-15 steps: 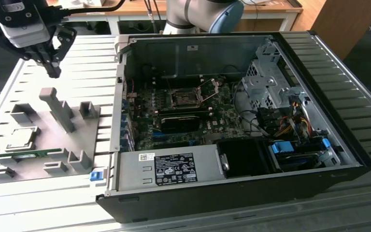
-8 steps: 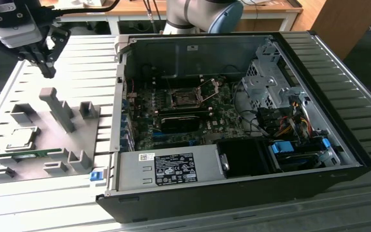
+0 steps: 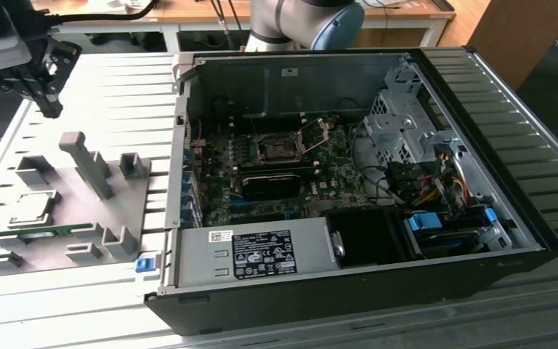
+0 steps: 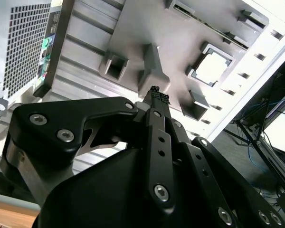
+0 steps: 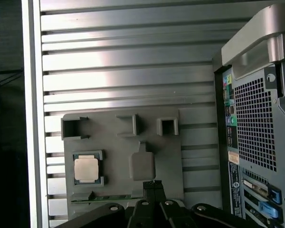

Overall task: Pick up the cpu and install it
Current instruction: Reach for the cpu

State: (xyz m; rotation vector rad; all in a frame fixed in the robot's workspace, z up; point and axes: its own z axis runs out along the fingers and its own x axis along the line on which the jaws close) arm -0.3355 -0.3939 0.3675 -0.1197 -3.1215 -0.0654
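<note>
Tool (image 4: 156,98) empty above the parts tray (image 5: 115,148); cpu (image 5: 87,168) lying in its pocket.
The tool's 2 fingers are pressed together with nothing between them, high over the ribbed metal surface (image 3: 114,87). The cpu lies flat in a square pocket of the grey tray, well apart from the tool, near what looks like a green memory stick (image 5: 104,198). The open computer case (image 3: 289,87) stands just beside the tray.

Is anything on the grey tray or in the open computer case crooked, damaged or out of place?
Nothing stands out. The cpu lies flat and square in its recess on the grey tray, and the socket frame in the case stands open.
</note>
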